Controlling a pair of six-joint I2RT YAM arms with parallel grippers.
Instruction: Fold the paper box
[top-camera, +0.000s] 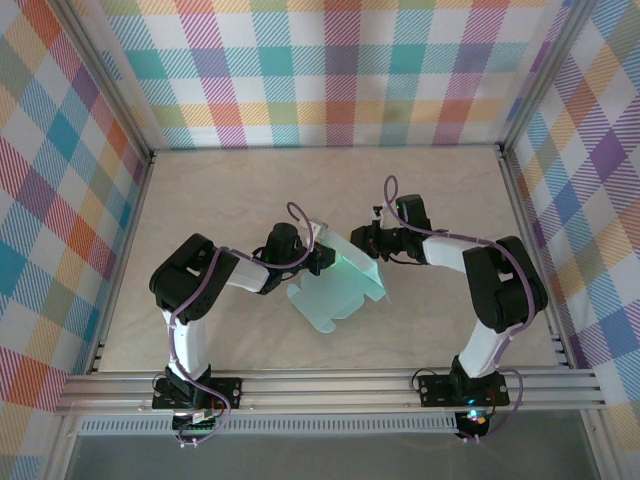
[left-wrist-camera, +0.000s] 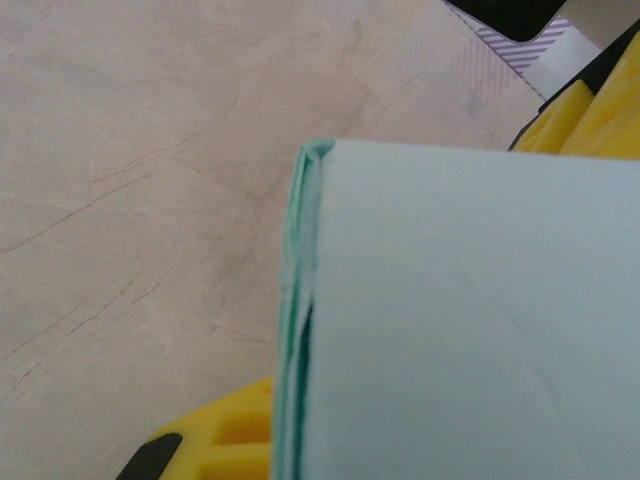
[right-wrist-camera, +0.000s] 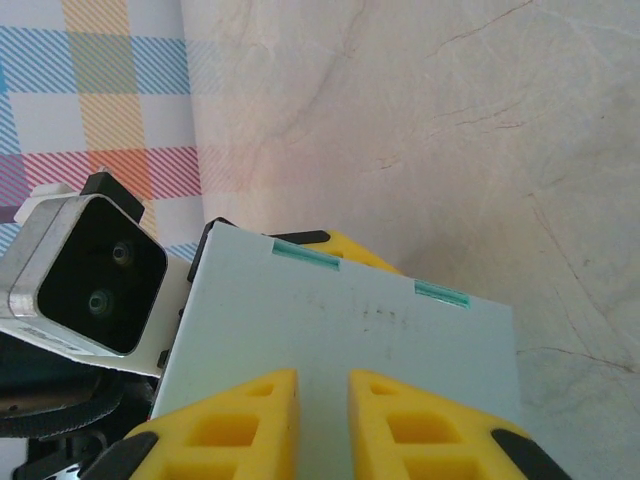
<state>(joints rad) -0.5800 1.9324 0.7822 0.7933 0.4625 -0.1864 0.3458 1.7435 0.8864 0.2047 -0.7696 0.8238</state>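
- One paper box (top-camera: 335, 290), pale mint card and only partly folded, sat near the middle of the table (top-camera: 220, 190), a little toward its near edge, between the two arms.
- One panel of it stood raised and tilted. A section with scalloped flaps spread out lower, toward the near edge.
- Two end effectors met at the box: the left end effector (top-camera: 318, 258) and the right end effector (top-camera: 368, 240) had their fingers close together at its far side.
- The left one was clamped on the card. In its wrist view the doubled card edge ran between its two yellow fingers (left-wrist-camera: 230, 430).
- The right one's two yellow fingertips (right-wrist-camera: 230, 420) stood close together with a narrow slit between them, in front of the panel's face. They pinched no card.
- Two darker green slots (right-wrist-camera: 305, 255) marked the panel's far fold.
- One grey camera block (right-wrist-camera: 90, 275) with two lenses sat just beside the panel's left edge.
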